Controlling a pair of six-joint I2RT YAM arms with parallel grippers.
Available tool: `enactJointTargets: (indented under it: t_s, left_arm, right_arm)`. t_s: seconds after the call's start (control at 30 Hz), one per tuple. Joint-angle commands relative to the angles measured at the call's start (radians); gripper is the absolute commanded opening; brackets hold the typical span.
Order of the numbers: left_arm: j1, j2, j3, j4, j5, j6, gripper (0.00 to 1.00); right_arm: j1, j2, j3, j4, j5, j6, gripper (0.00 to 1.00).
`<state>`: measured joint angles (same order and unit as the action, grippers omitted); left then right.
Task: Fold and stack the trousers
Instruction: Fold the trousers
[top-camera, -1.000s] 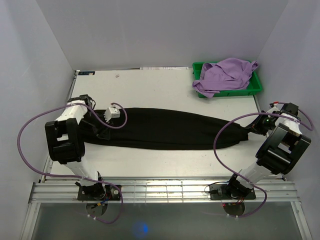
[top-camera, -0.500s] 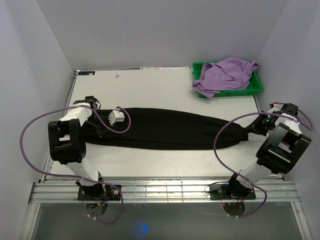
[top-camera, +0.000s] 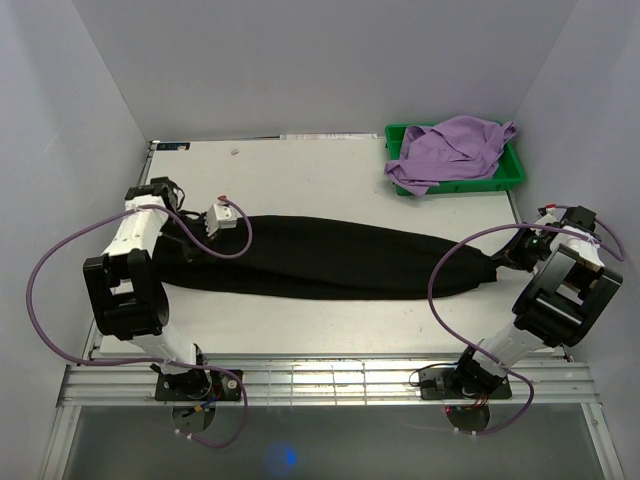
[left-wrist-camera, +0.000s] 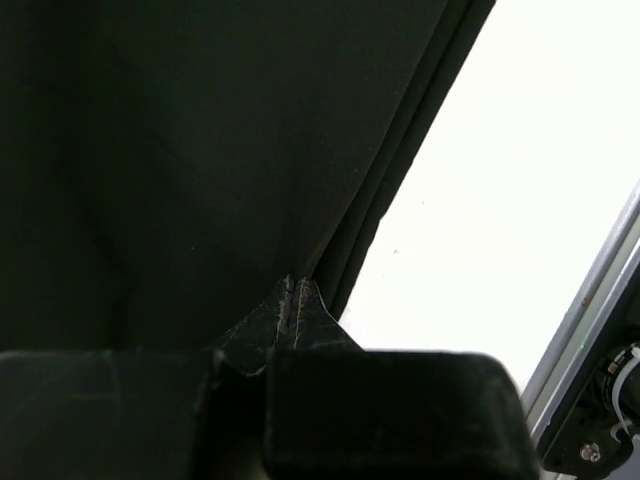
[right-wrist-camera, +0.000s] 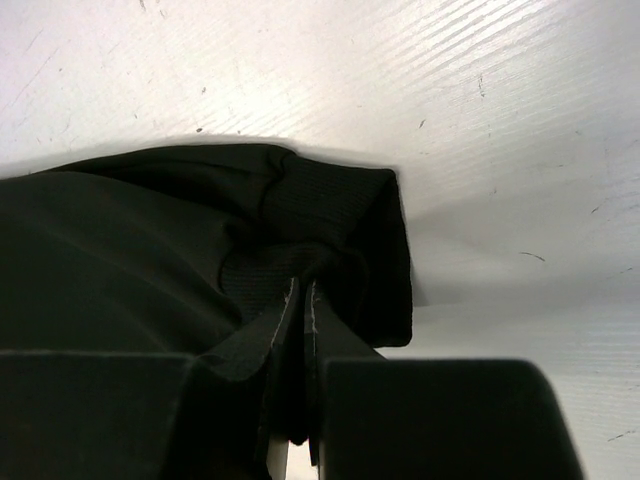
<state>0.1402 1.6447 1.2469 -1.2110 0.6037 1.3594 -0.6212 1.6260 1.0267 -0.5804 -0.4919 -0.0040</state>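
Black trousers (top-camera: 330, 258) lie stretched in 1 long band across the middle of the top view, flat on the table (top-camera: 300, 170), reaching from the left claw (top-camera: 188, 248) to the right claw (top-camera: 505, 262). Only 1 band shows, not 2 legs, so the legs seem to be laid 1 on the other, and that lengthwise fold looks done. No crosswise fold shows, since the cloth is at full length and both ends are far apart. In the left wrist view the left claw (left-wrist-camera: 297, 287) has its tips pressed together on the edge of the trousers (left-wrist-camera: 180, 160), at the line where dark cloth meets bare table. In the right wrist view the right claw (right-wrist-camera: 303, 292) is clamped on the bunched, ribbed end of the trousers (right-wrist-camera: 120, 240), with cloth puckered around its tips. With both ends gripped, the work appears to stand at the start of the crosswise folding. What is left is to bring 1 end over toward the other, perhaps fold again, and then stack. At the upper right of the top view a lilac garment (top-camera: 445, 150) lies heaped in a green tray (top-camera: 517, 178), well apart from the trousers.
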Motion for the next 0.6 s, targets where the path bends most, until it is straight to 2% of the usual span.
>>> enactJointTargets:
  t_s: [0.0, 0.1, 0.23, 0.37, 0.4, 0.5, 0.53, 0.57]
  left_arm:
    - [0.053, -0.046, 0.045, -0.154, 0.070, 0.101, 0.00]
    - [0.096, -0.039, 0.025, -0.190, 0.042, 0.145, 0.00]
    - [0.111, -0.036, -0.090, -0.174, -0.027, 0.221, 0.00]
    - [0.111, -0.013, -0.185, -0.059, -0.064, 0.181, 0.00]
    - [0.110, -0.007, -0.197, -0.014, -0.076, 0.123, 0.00]
    - [0.107, 0.027, -0.192, 0.094, -0.068, 0.042, 0.19]
    - [0.107, 0.035, -0.179, 0.097, -0.059, 0.020, 0.27]
    - [0.107, 0.047, -0.162, 0.097, -0.052, 0.000, 0.31]
  right_arm:
    - [0.000, -0.002, 0.042, -0.015, 0.027, -0.027, 0.08]
    - [0.000, -0.002, 0.046, -0.016, 0.035, -0.033, 0.08]
    - [0.000, 0.005, 0.056, -0.021, 0.047, -0.036, 0.08]
    - [0.000, 0.012, 0.064, -0.025, 0.055, -0.036, 0.08]
    - [0.000, 0.014, 0.064, -0.026, 0.056, -0.037, 0.08]
    - [0.000, 0.015, 0.064, -0.033, 0.065, -0.047, 0.09]
    - [0.000, 0.015, 0.065, -0.036, 0.069, -0.059, 0.10]
    - [0.000, 0.017, 0.070, -0.050, 0.076, -0.066, 0.13]
